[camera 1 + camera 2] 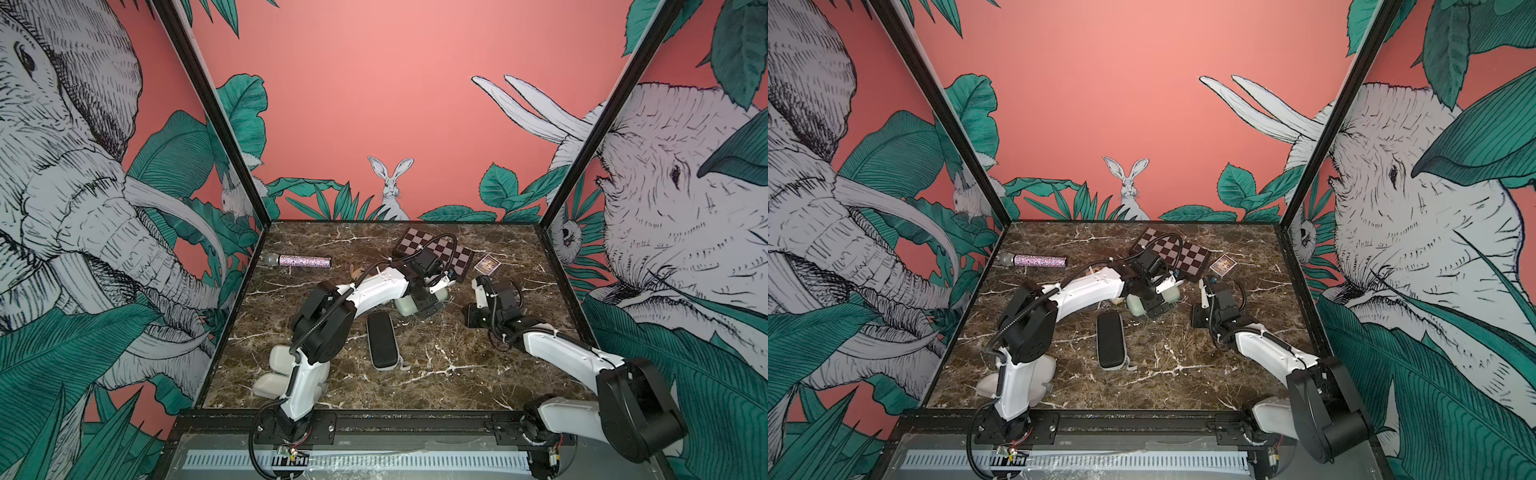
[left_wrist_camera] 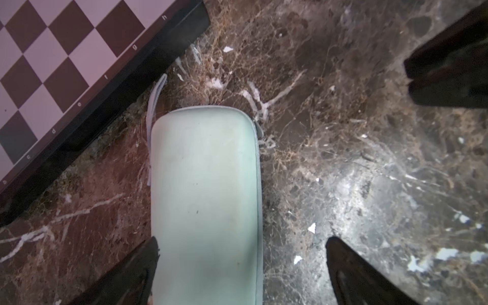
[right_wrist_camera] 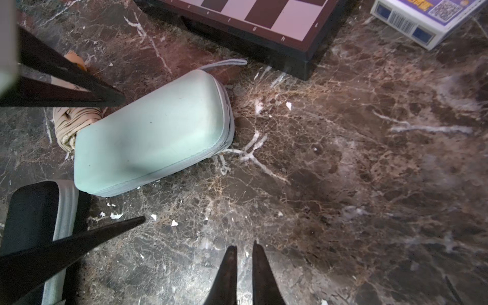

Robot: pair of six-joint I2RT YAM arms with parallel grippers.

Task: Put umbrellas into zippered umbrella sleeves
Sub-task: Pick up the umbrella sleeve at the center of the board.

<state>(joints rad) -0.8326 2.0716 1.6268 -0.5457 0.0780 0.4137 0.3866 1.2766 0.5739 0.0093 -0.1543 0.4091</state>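
Observation:
The pale mint green sleeve (image 2: 206,198) lies shut on the marble, its grey loop toward the chessboard. My left gripper (image 2: 243,253) hangs open right above it; one finger is at the sleeve's side and the other stands well off over bare marble. A tan umbrella (image 3: 66,126) lies against the sleeve's far side. The black sleeve (image 1: 382,340) lies shut mid-table. A beige sleeve (image 1: 274,370) lies open under the left arm. My right gripper (image 3: 244,250) hovers to the right of the mint sleeve (image 3: 150,132), barely open, with nothing between its fingers.
A chequered chessboard box (image 1: 432,249) lies at the back, close behind the mint sleeve. A small card box (image 1: 488,264) sits to its right. A glittery microphone (image 1: 299,261) lies at the back left. Walls close in the table on three sides.

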